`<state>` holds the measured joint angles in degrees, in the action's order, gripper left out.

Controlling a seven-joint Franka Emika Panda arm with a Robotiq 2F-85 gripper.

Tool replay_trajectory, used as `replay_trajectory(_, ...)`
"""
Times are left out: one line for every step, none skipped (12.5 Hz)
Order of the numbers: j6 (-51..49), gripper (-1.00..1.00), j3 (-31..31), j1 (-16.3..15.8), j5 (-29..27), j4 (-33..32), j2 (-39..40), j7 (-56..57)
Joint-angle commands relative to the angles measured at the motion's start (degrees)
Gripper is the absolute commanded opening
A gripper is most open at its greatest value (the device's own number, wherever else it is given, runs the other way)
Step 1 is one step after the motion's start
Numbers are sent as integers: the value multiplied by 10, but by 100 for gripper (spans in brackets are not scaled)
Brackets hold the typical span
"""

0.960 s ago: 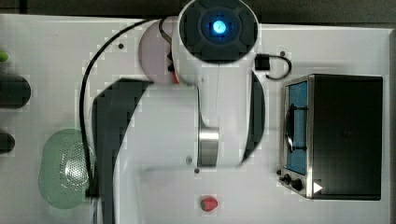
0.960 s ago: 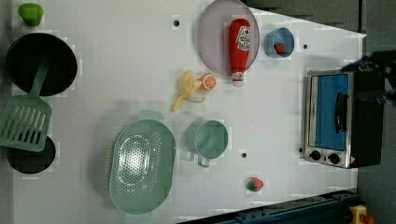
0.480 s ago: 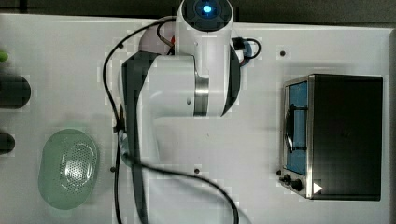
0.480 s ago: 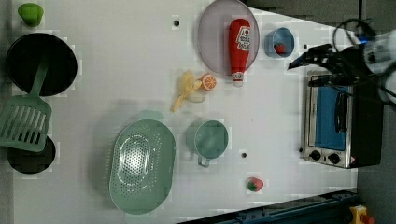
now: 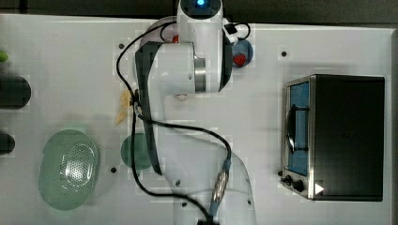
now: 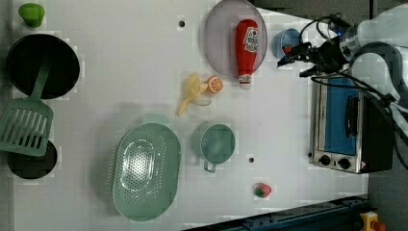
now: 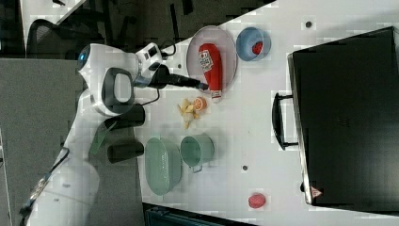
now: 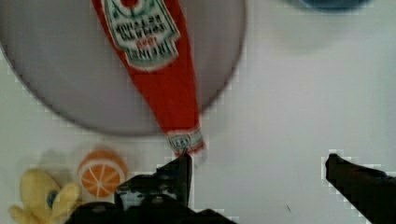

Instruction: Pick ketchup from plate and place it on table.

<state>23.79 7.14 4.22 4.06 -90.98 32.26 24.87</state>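
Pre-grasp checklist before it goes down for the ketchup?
1. Fingers open: ok, wide apart, nothing between them in the wrist view.
2. Ketchup on the plate: ok, lying flat, cap end poking past the rim over the table.
3. Gripper centred on the bottle: not ok, one finger sits by the cap and the body lies off to one side.
4. Neighbours: orange slice and banana lie close to the cap; watch them.
5. Blue dish clear of the bottle: ok.
6. Height above the bottle: still well above it.
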Motion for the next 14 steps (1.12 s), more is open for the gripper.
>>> replay_trajectory(37, 100, 8, -35, 13, 50, 33, 55)
replay_trajectory(53, 100, 8, -39, 21, 56, 51, 55)
replay_trajectory(67, 100, 7, -42, 34, 58, 68, 55)
replay_trajectory(86, 100, 7, -43, 42, 59, 80, 55)
replay_trajectory(108, 100, 7, -43, 46, 59, 91, 55)
replay_trajectory(126, 100, 6, -43, 46, 59, 100, 55)
replay_trajectory(140, 100, 6, -43, 46, 59, 109, 55)
replay_trajectory(147, 100, 6, -43, 47, 59, 118, 55)
replay_trajectory(155, 100, 6, -43, 48, 59, 128, 55)
replay_trajectory(162, 100, 6, -43, 51, 59, 137, 55)
replay_trajectory(182, 100, 6, -43, 53, 59, 145, 55)
replay_trajectory(199, 100, 5, -43, 55, 59, 152, 55)
replay_trajectory(208, 100, 6, -44, 55, 59, 159, 55)
replay_trajectory(211, 100, 6, -44, 55, 59, 165, 55)
